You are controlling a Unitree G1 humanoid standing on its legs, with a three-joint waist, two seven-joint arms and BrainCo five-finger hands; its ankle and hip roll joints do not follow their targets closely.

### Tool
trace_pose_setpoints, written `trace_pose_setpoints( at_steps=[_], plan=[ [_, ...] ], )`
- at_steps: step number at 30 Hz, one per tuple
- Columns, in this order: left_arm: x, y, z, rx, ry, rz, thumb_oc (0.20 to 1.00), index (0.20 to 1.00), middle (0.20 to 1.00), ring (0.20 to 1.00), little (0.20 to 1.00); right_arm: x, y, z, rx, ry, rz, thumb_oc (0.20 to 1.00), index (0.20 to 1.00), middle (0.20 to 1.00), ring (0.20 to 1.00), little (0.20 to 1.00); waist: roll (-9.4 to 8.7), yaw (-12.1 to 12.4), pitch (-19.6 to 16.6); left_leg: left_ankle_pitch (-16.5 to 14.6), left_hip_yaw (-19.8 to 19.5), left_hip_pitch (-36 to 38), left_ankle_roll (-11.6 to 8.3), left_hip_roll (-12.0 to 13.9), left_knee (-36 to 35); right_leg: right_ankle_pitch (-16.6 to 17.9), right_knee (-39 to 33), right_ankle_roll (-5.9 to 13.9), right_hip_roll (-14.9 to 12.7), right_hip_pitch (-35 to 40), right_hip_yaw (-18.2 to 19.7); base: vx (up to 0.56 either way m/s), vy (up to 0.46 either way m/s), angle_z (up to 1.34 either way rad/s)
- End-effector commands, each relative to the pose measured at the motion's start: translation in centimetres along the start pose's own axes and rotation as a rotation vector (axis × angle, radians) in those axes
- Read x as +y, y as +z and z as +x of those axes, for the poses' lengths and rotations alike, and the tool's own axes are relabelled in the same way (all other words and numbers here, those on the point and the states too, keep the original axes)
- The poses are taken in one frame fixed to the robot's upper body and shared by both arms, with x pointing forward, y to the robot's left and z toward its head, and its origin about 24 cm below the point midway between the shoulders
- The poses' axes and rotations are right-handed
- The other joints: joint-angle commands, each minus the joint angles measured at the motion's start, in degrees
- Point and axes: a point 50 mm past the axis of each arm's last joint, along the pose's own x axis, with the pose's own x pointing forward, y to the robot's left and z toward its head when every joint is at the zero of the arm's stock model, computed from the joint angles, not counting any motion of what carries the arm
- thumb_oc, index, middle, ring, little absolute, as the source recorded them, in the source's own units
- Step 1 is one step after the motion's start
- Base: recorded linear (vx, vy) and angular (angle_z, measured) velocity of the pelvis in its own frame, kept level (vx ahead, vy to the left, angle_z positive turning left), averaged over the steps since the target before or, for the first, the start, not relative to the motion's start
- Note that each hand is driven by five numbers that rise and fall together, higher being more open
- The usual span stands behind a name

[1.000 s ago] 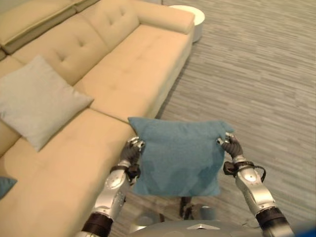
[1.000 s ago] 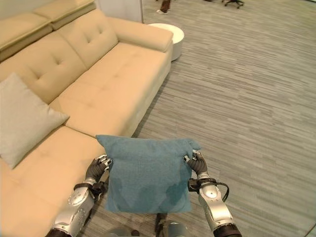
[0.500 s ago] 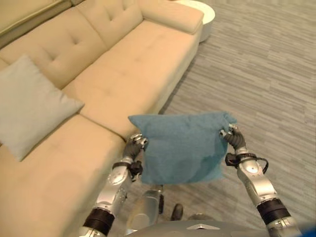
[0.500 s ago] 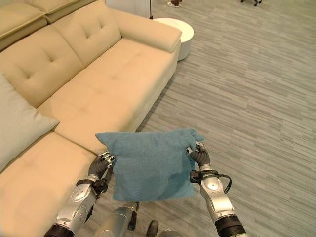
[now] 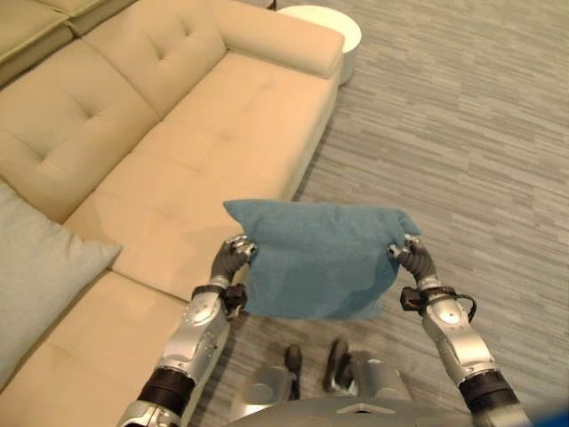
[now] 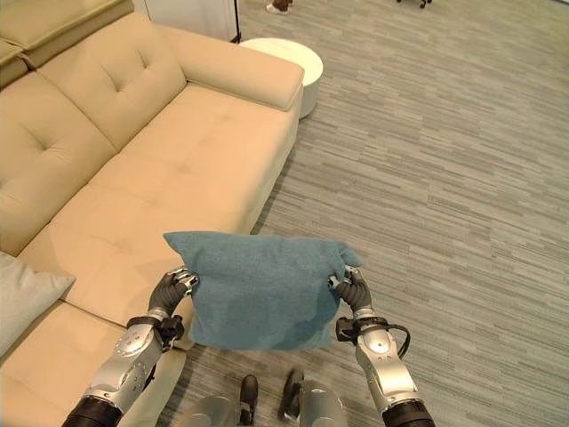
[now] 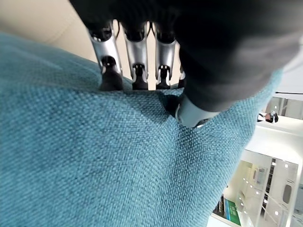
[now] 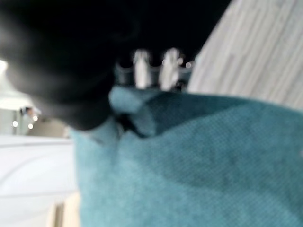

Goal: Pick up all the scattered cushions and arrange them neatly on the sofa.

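Observation:
A teal cushion (image 5: 316,258) hangs in the air in front of me, held by its two upper corners just off the beige sofa's (image 5: 204,133) front edge. My left hand (image 5: 233,260) is shut on the cushion's left corner and my right hand (image 5: 411,258) is shut on its right corner. In the left wrist view the fingers (image 7: 137,56) and thumb pinch the teal cloth (image 7: 94,161). The right wrist view has the fingers (image 8: 151,68) curled over the teal cushion (image 8: 199,161). A pale grey cushion (image 5: 40,267) leans on the sofa at the far left.
A round white side table (image 5: 324,22) stands past the sofa's armrest (image 5: 280,36). Grey striped carpet (image 5: 471,133) stretches to the right of the sofa. The sofa seat (image 5: 213,133) beyond the teal cushion is bare.
The camera has shifted, so the sofa and grey cushion slid left in view. The teal cushion stays held between both hands, now tipped flatter.

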Motion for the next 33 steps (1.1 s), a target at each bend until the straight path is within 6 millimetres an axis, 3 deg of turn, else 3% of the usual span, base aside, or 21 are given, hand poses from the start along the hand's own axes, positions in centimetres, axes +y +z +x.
trace_pose_setpoints(
  at_steps=[1, 4, 6, 7, 9, 11, 12, 14, 15, 18, 21, 23, 26, 30, 31, 33],
  plan=[
    [-1.0, 2.9, -0.1, -0.175, -0.07, -0.026, 0.2, 0.2, 0.2, 0.2, 0.2, -0.3, 4.1, 1.2, -0.2, -0.02, 0.028, 0.2, 0.2, 0.2, 0.2, 0.2, -1.55, -0.23, -2.52, -9.09, 0.18, -0.73, -0.94, -0.09, 4.24, 3.66, -7.25, 1.48, 2.91, 5.88, 2.5, 0.5, -0.004, 0.15],
    [-1.5, 2.4, -0.3, -0.158, -0.088, -0.033, 0.2, 0.2, 0.2, 0.2, 0.2, -0.7, 3.4, 0.8, -0.177, -0.034, 0.029, 0.2, 0.2, 0.2, 0.2, 0.2, -1.23, -0.5, -3.22, -10.75, -0.24, 0.77, -1.68, -0.32, 5.49, 4.04, -7.97, 0.91, 3.29, 7.78, 2.63, 0.39, -0.038, 0.27],
    [-1.7, 1.8, -0.6, -0.138, -0.098, -0.038, 0.2, 0.2, 0.2, 0.2, 0.2, -1.0, 2.9, 0.5, -0.161, -0.036, 0.028, 0.2, 0.2, 0.2, 0.2, 0.2, -0.88, -0.87, -4.04, -10.49, -0.75, 0.83, -3.67, 0.77, 10.85, 3.18, -8.79, -0.28, 4.34, 10.3, 2.29, 0.63, -0.171, 0.37],
    [-1.7, 1.8, -0.6, -0.136, -0.102, -0.035, 0.2, 0.2, 0.2, 0.2, 0.2, -1.1, 2.9, 0.4, -0.163, -0.037, 0.026, 0.2, 0.2, 0.2, 0.2, 0.2, -0.89, -0.99, -4.05, -9.45, -0.28, -0.06, -4.81, 1.72, 14.84, 2.42, -9.02, -1.03, 4.89, 11.42, 2.36, 0.37, -0.193, 0.27],
    [-2.1, 2.1, -0.5, -0.144, -0.122, -0.025, 0.2, 0.2, 0.2, 0.2, 0.2, -1.3, 3.1, 0.4, -0.175, -0.038, 0.036, 0.2, 0.2, 0.2, 0.2, 0.2, -0.31, -1.2, -2.96, -5.59, -0.6, -7.36, -6.79, 5.1, 30.93, 1.1, -9.19, -3.79, 7.16, 12.87, 2.26, 0.24, -0.197, 0.47],
    [-2.2, 2.4, -0.5, -0.156, -0.126, -0.025, 0.2, 0.2, 0.2, 0.2, 0.2, -1.4, 3.5, 0.6, -0.19, -0.045, 0.041, 0.2, 0.2, 0.2, 0.2, 0.2, 0.11, -0.77, -2.07, -4.96, -2.12, -11.81, -6.3, 6.35, 39.03, -0.06, -9.55, -5.26, 8.94, 13.92, 2.17, 0.19, -0.139, 0.31],
    [-2.5, 2.7, -0.4, -0.166, -0.132, -0.023, 0.2, 0.2, 0.2, 0.2, 0.2, -1.6, 3.7, 0.6, -0.192, -0.053, 0.043, 0.2, 0.2, 0.2, 0.2, 0.2, -0.45, -0.84, -1.68, -6.57, -2.38, -13.2, -5.51, 6.14, 38.48, -0.49, -9.65, -5.31, 8.66, 14.38, 1.98, 0.21, -0.092, 0.02],
    [-3.2, 2.9, -0.1, -0.17, -0.156, -0.03, 0.2, 0.2, 0.2, 0.2, 0.2, -1.9, 3.8, 0.7, -0.199, -0.066, 0.044, 0.2, 0.2, 0.2, 0.2, 0.2, -1.72, -1.38, -2.0, -11.65, -1.71, -13.59, -3.71, 5.01, 30.13, -0.64, -10.58, -4.74, 7.37, 15.15, 0.73, 0.2, -0.031, 0.14],
    [-3.6, 2.9, 0.0, -0.17, -0.169, -0.026, 0.2, 0.2, 0.2, 0.2, 0.2, -2.2, 3.8, 0.6, -0.202, -0.078, 0.039, 0.2, 0.2, 0.2, 0.2, 0.2, -2.54, -1.86, -2.12, -10.73, -1.79, -13.45, -3.72, 3.67, 22.97, -0.58, -11.16, -4.53, 6.29, 15.57, 0.24, 0.17, 0.018, 0.36],
    [-4.6, 3.6, 0.3, -0.195, -0.209, -0.015, 0.2, 0.2, 0.2, 0.2, 0.2, -2.7, 3.9, 0.9, -0.201, -0.106, 0.017, 0.2, 0.2, 0.2, 0.2, 0.2, -2.67, -3.19, -2.84, 0.16, -4.27, -12.56, -5.87, 1.73, -3.51, -0.94, -10.86, -4.92, 5.89, 15.48, -2.34, 0.18, 0.093, 0.43],
    [-4.8, 3.6, 0.4, -0.193, -0.218, -0.008, 0.2, 0.2, 0.2, 0.2, 0.2, -2.6, 3.9, 1.1, -0.195, -0.107, 0.019, 0.2, 0.2, 0.2, 0.2, 0.2, -3.09, -3.37, -2.84, 1.62, -5.11, -13.12, -6.5, 2.14, -5.89, -1.89, -9.97, -5.15, 6.06, 16.18, -2.27, 0.3, 0.162, 0.31],
    [-4.8, 3.1, 0.2, -0.175, -0.226, -0.003, 0.2, 0.2, 0.2, 0.2, 0.2, -2.2, 3.5, 0.9, -0.181, -0.084, 0.019, 0.2, 0.2, 0.2, 0.2, 0.2, -2.84, -3.08, -3.55, 2.75, -6.24, -11.42, -5.9, 2.45, -5.41, -3.16, -8.88, -4.67, 6.2, 17.49, -1.39, 0.41, 0.258, -0.33],
    [-4.7, 2.9, 0.0, -0.161, -0.235, 0.007, 0.2, 0.2, 0.2, 0.2, 0.2, -1.6, 2.9, 0.7, -0.159, -0.059, 0.014, 0.2, 0.2, 0.2, 0.2, 0.2, -3.6, -2.43, -4.25, 1.17, -5.98, -11.14, -4.55, 1.45, -0.55, -4.38, -2.81, -3.5, 4.05, 17.55, -0.48, 0.36, 0.261, -0.54],
    [-4.1, 3.3, 0.1, -0.17, -0.232, 0.041, 0.2, 0.2, 0.2, 0.2, 0.2, -0.4, 3.2, 1.0, -0.171, -0.017, 0.004, 0.2, 0.2, 0.2, 0.2, 0.2, -3.62, -2.37, -2.68, -2.94, -3.9, -7.99, -1.27, 0.59, 2.55, -0.3, 18.84, -0.36, -2.15, 9.39, -2.13, 0.24, 0.291, -0.35],
    [-4.0, 3.4, 0.1, -0.173, -0.225, 0.038, 0.2, 0.2, 0.2, 0.2, 0.2, -0.1, 3.3, 1.1, -0.17, -0.008, 0.009, 0.2, 0.2, 0.2, 0.2, 0.2, -3.5, -2.15, -2.49, -3.52, -3.51, -6.92, -0.75, 0.49, 2.48, -0.74, 20.26, -0.45, -2.82, 7.91, -1.98, 0.22, 0.249, -0.35],
    [-3.7, 3.3, 0.0, -0.171, -0.214, 0.036, 0.2, 0.2, 0.2, 0.2, 0.2, 0.0, 3.2, 1.2, -0.163, -0.006, 0.013, 0.2, 0.2, 0.2, 0.2, 0.2, -3.1, -1.64, -2.19, -3.84, -3.5, -6.07, -0.31, -0.01, 2.85, -1.24, 16.27, -0.89, -2.34, 8.09, -1.45, 0.21, 0.183, -0.25]
  ],
)
